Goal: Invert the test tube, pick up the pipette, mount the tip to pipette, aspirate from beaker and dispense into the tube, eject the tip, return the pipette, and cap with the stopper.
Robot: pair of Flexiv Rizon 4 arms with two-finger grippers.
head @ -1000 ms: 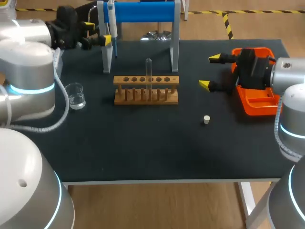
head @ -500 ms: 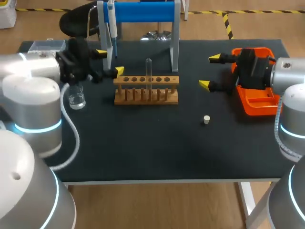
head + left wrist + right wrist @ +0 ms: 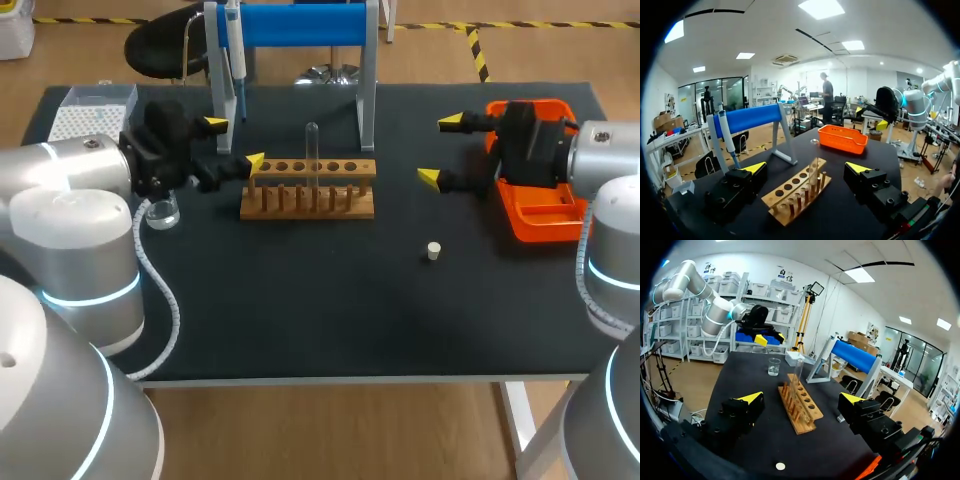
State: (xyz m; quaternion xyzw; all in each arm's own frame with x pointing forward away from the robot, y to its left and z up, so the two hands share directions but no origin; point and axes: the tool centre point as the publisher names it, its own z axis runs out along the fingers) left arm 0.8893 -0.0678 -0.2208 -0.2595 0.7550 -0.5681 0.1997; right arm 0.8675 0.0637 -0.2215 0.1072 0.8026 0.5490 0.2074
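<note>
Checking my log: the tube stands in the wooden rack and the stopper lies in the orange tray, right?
No. The stopper lies on the table, outside the orange tray; the head view shows it. The tube does stand in the wooden rack.

L arm (image 3: 75, 180) mid-left, L fingers (image 3: 253, 160) spread, R arm (image 3: 610, 150) far right, R fingers (image 3: 428, 178) spread, both prob. level

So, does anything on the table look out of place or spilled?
Only the test tube: it stands in the wooden rack with its rounded closed end up, so mouth down. The white stopper lies loose on the table. Nothing looks spilled.
</note>
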